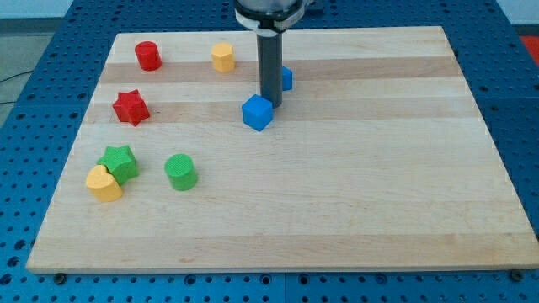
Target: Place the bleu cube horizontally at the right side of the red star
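Note:
A blue cube sits near the middle of the wooden board. The red star lies far to its left, at about the same height in the view. My tip stands at the cube's upper right side, touching or nearly touching it. The dark rod hides most of a second blue block just behind it, so its shape cannot be made out.
A red cylinder and a yellow block lie near the top left. A green star, a yellow heart-like block and a green cylinder sit at the lower left.

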Action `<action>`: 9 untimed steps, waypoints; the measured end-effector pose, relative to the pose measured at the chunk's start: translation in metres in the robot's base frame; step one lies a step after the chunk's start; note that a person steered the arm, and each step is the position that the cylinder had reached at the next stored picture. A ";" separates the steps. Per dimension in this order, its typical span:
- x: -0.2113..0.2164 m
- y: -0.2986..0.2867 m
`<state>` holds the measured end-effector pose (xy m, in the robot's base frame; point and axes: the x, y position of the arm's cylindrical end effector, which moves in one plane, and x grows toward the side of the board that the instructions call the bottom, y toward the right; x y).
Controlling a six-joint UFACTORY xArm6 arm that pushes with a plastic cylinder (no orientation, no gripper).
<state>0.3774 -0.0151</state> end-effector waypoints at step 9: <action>0.057 -0.082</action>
<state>0.4340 -0.0971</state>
